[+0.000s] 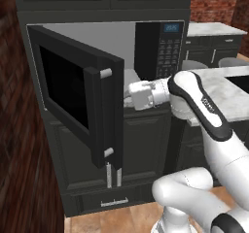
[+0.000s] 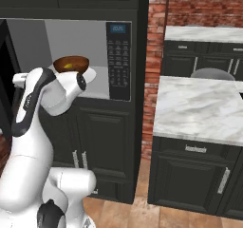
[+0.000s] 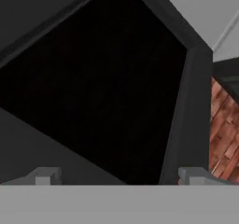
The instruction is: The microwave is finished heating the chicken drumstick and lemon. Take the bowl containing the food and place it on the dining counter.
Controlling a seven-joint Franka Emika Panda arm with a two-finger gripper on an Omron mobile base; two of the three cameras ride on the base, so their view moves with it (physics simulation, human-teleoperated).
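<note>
Two finger tips [image 3: 43, 176] stand wide apart with nothing between them, facing the dark glass of the microwave [image 2: 118, 56] door, which hangs open, while the bowl [image 2: 71, 63] sits inside on a round white plate, beside the arm.

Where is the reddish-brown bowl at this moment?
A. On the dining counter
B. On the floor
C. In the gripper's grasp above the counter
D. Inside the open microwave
D: in the right base view the bowl sits inside the light grey cavity of the microwave, whose door stands swung open.
</note>
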